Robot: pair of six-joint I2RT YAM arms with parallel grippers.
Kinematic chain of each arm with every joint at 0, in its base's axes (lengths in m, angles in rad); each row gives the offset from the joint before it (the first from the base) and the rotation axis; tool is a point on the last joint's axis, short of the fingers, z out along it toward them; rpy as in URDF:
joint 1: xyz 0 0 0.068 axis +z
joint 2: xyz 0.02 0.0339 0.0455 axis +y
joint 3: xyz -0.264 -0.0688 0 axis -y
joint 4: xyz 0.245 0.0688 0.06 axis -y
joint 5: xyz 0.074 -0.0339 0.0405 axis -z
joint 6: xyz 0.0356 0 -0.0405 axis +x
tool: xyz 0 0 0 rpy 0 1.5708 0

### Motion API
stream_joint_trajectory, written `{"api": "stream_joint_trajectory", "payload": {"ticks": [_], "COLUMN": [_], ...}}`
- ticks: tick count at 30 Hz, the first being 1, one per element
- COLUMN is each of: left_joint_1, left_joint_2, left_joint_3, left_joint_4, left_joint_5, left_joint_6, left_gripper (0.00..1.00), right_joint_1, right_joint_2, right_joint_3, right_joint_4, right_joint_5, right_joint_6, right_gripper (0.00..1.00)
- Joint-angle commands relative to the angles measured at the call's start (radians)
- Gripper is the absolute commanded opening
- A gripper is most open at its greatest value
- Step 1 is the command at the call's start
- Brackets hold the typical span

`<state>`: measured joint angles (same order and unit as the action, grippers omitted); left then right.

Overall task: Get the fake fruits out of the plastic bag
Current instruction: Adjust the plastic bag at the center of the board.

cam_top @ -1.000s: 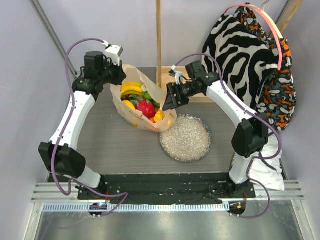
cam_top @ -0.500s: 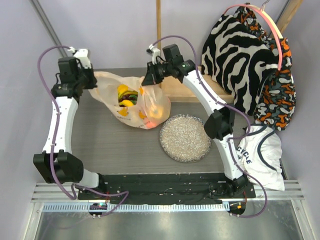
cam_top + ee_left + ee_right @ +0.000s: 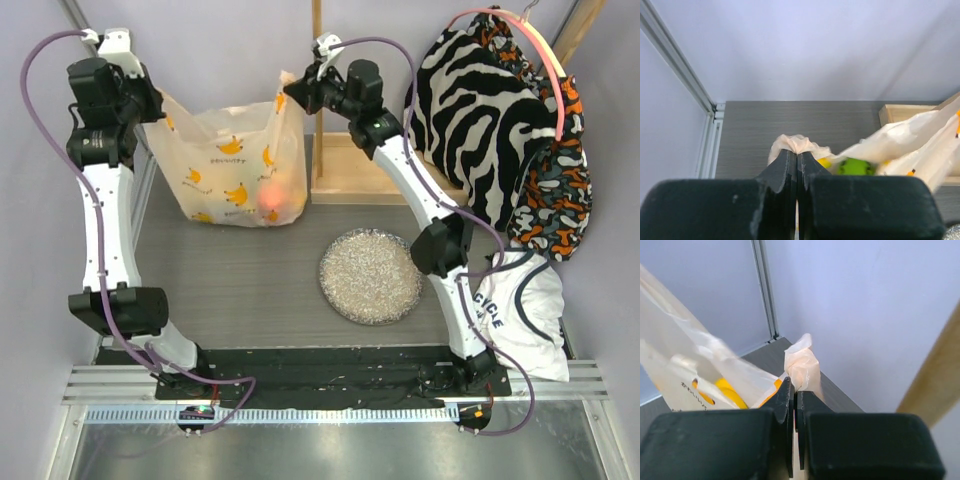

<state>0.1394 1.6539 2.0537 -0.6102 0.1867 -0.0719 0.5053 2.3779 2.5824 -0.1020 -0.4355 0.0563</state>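
Plate: round, speckled grey, nearest the arm bases on the bench, nothing on it, well apart from the bag
Plastic bag: hangs stretched between the two raised arms toward the back of the bench, mouth up, banana prints facing us, its bottom low over or on the surface; which, I cannot tell
Fake fruits: all inside, slumped in the bag's lower right corner as a red-orange glow through the film; the left wrist view catches a green one through the mouth
Left hand: clamped on the bag's left handle, a bunched tuft showing above the closed fingers
Right hand: likewise pinched tight on the right handle
Step in hand: opening up the bag; none of the fruit is out. Neither hand is free to reach in, so it looks wise to lower the load onto the bench, keep one handle pinched to hold the mouth wide, and release the other gently, since the thin film could slip or tear
In the way: a wooden tray just beside the bag's right edge, a wooden post close behind the right hand, zebra-print cloth farther right
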Motion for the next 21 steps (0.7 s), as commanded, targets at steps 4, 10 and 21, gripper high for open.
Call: {"api": "stream_joint_trajectory", "payload": {"ticks": [4, 10, 21], "left_joint_1": [0.009, 0.003, 0.000], "left_joint_2": [-0.299, -0.564, -0.710], "left_joint_3": [-0.116, -0.654, -1.064], "left_joint_4": [0.026, -0.137, -0.163], "left_joint_5": [0.094, 0.210, 0.332], "left_joint_6": [0.027, 0.029, -0.132], "left_gripper": [0.00, 0.00, 0.00], "right_joint_1": [-0.017, -0.019, -0.019], "right_joint_2": [-0.301, -0.546, -0.735], "right_joint_3": [-0.259, -0.776, -1.168], "right_joint_4": [0.148, -0.014, -0.381], "right_joint_5": [-0.032, -0.126, -0.069], "right_joint_6": [-0.164, -0.291, -0.325], "right_gripper": [0.01, 0.01, 0.55]}}
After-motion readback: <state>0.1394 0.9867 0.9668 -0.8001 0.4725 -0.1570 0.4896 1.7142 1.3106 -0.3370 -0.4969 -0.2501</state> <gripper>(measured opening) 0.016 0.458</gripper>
